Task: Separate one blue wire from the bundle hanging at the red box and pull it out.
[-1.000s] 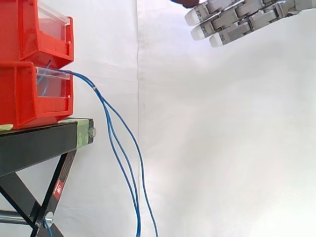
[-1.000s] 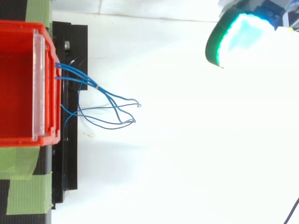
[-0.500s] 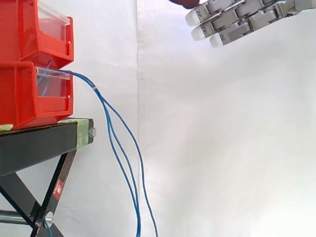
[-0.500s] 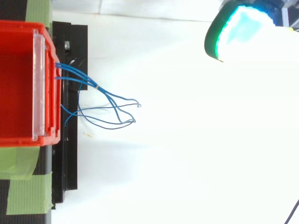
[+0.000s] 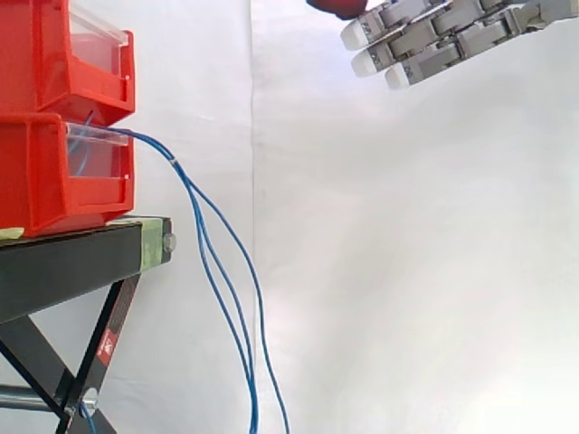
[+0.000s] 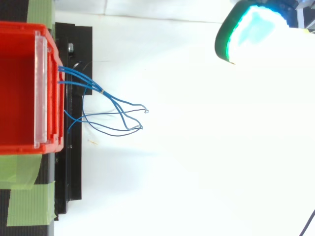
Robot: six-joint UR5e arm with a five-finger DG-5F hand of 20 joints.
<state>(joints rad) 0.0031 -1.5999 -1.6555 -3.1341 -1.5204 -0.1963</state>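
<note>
— Where are we?
— Nothing is separated yet. Our fingers (image 5: 412, 38) are straight, released, holding nothing; the blue wire bundle (image 5: 175, 164) hangs well apart, lower and leftward of them, at the red box (image 5: 54, 176).

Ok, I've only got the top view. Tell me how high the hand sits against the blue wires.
Observer: In the side view the hand is well above the blue wires, level with the upper red bin.
Operator: Give me its fingers.
Observer: The fingers are straight, holding nothing, pointing toward the bins.
Operator: Now say where the wires come from.
Observer: They leave the lower red bin and hang down past the black stand.
</note>
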